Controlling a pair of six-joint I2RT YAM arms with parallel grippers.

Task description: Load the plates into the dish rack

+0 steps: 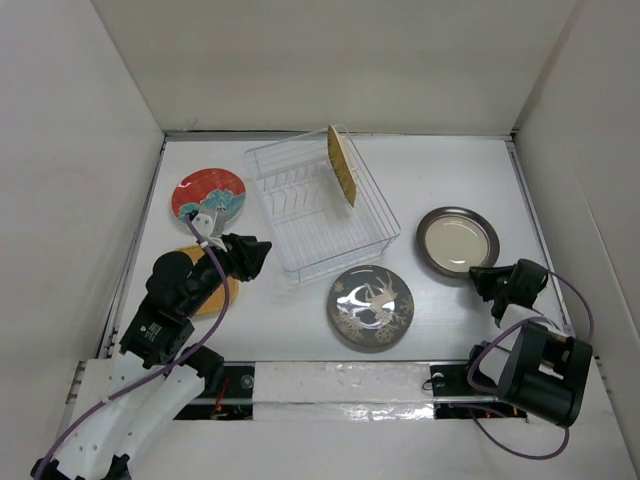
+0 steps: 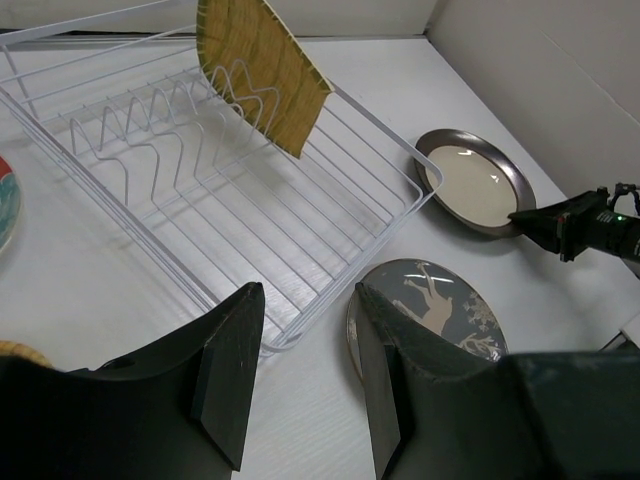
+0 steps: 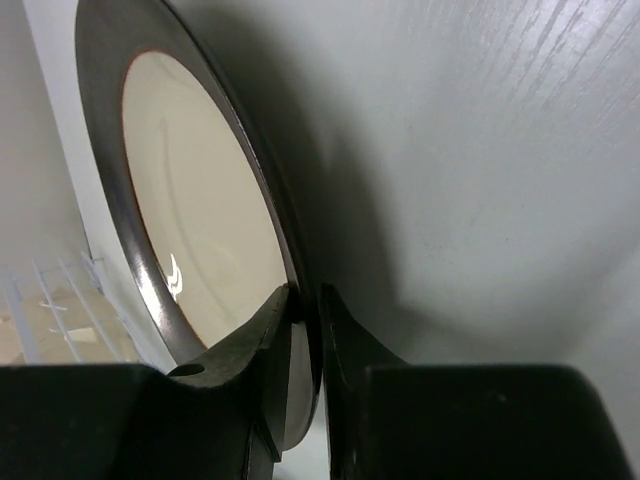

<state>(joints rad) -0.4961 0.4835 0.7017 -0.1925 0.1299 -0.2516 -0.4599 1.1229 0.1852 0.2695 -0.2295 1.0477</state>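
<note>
White tabletop (image 1: 450, 170), boxed in on three sides by plain white walls (image 1: 350, 60).

Dish rack (image 1: 300, 215): white wire, rectangular, set at a slant toward the back centre of the table. Row of thin upright dividers along its floor.

Fan plate (image 1: 342, 165): yellow, ribbed, standing on edge inside the rack at its far right end, tilted against the rim. Only plate loaded.

Red plate (image 1: 208, 193): teal-and-white pattern, lying flat just left of the rack, close to it but not touching.

Orange plate (image 1: 226, 296): plain, flat at the near left, largely hidden under the left arm.

Dark plate (image 1: 371, 307): pale deer-and-flower design, flat on the table, just in front of the rack's near corner.

Cream plate (image 1: 457, 240): silver rim, to the right of the rack and apart from it. Near-right edge caught in the right gripper. Lifted or resting on the table: cannot tell.

Left gripper (image 2: 305, 300): hovering over bare table between the orange plate and the rack's near-left corner, pointed toward the rack. Fingers partly open, nothing between them.

Right gripper (image 3: 303, 325): at the near right of the table. Fingers drawn almost together, pinching the cream plate's rim, one on the inner face and one on the underside.
</note>
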